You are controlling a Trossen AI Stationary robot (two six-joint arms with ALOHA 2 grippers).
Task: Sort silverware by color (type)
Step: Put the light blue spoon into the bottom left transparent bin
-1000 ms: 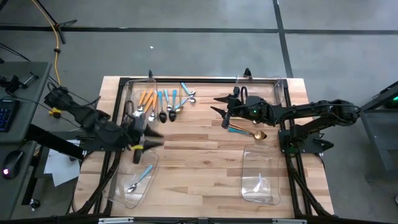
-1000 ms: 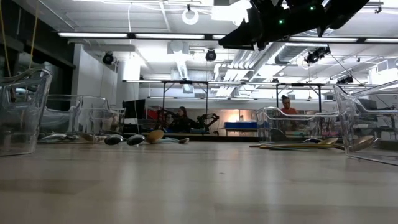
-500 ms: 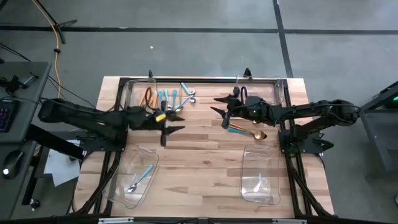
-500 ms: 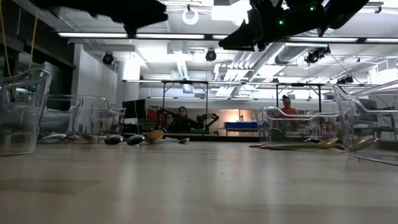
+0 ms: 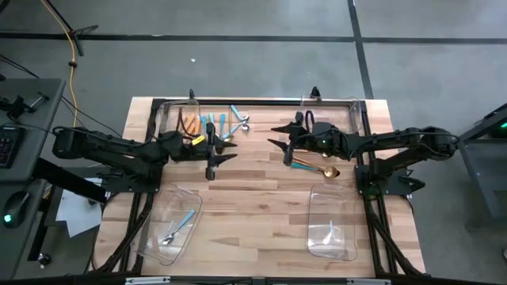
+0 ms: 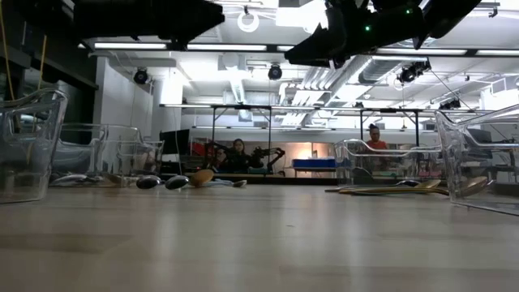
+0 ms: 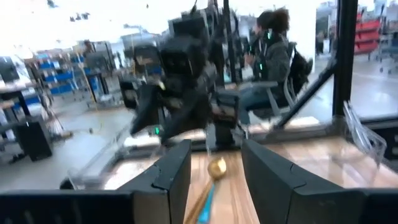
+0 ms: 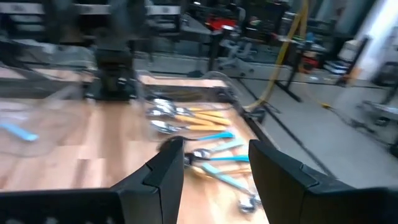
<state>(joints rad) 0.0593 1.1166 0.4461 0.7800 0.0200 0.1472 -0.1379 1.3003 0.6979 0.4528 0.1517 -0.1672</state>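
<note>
Silverware lies at the table's far left: orange-handled pieces (image 5: 187, 123) in the bin and light-blue-handled ones (image 5: 215, 127) loose beside it, also seen in the right wrist view (image 8: 194, 116). A gold spoon (image 5: 326, 170) and a teal-handled piece (image 5: 302, 165) lie at the right. My left gripper (image 5: 222, 156) hangs open above the table's middle, pointing level toward the right edge, empty. My right gripper (image 5: 273, 134) hangs open opposite it, pointing left, over the gold spoon's far side, empty.
Clear plastic bins stand at the four corners: far left (image 5: 170, 119) with the orange-handled pieces, far right (image 5: 352, 119), near left (image 5: 150, 237) with a light-blue spoon (image 5: 181, 225), and near right (image 5: 344, 237) with one silver piece (image 5: 329, 234). Bare wood lies between the two near bins.
My left gripper has swung from over the near-left bin toward the table's middle and far side, has come lower, and has turned somewhat, still pointing toward the right edge. It has stayed open and empty.
</note>
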